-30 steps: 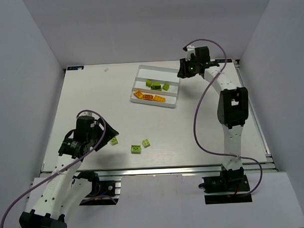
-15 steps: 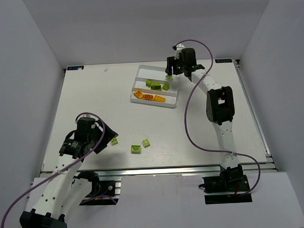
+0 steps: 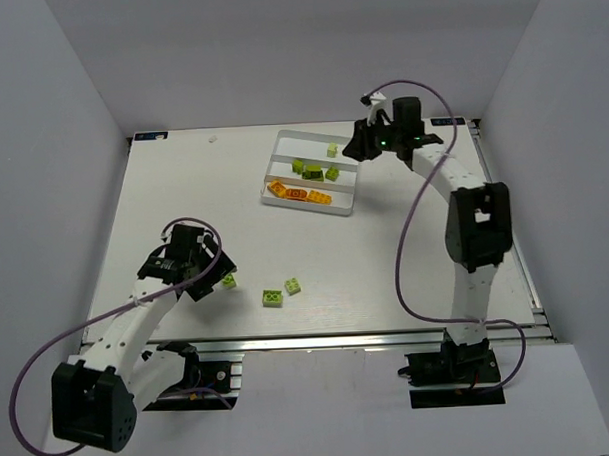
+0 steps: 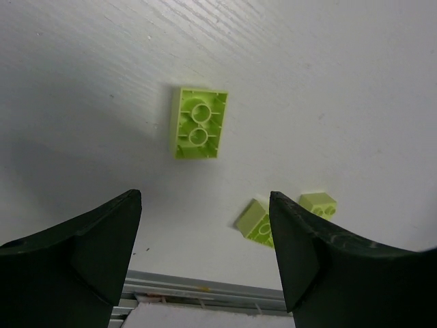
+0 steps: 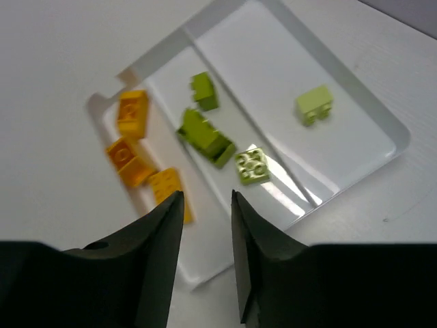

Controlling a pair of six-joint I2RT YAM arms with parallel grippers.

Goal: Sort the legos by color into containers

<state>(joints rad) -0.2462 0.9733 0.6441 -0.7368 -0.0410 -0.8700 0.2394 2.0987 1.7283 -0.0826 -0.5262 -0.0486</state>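
Note:
The white tray (image 3: pixel 302 145) has three slots. The near slot holds three orange legos (image 3: pixel 295 194). The middle slot holds three lime green legos (image 3: pixel 313 171). The far slot holds one green lego (image 3: pixel 333 150). My right gripper (image 3: pixel 358 149) hovers at the tray's right end, jaws slightly apart and empty. The right wrist view shows it (image 5: pixel 208 198) over the tray (image 5: pixel 273 55), the orange legos (image 5: pixel 126 158) and the lone green lego (image 5: pixel 314 104). My left gripper (image 3: pixel 214 276) is open beside a loose green lego (image 3: pixel 228 281), which lies studs down (image 4: pixel 199 124) just ahead of that gripper (image 4: pixel 205 205).
Two more loose green legos (image 3: pixel 273 298) (image 3: pixel 293 285) lie near the table's front edge, also in the left wrist view (image 4: pixel 257 222) (image 4: pixel 318 203). The metal front rail (image 3: pixel 318 340) runs just below them. White walls enclose the table.
My right gripper swung over the tray, left a green lego in the far slot and drew back to the right. My left gripper moved down, closer to the loose green lego.

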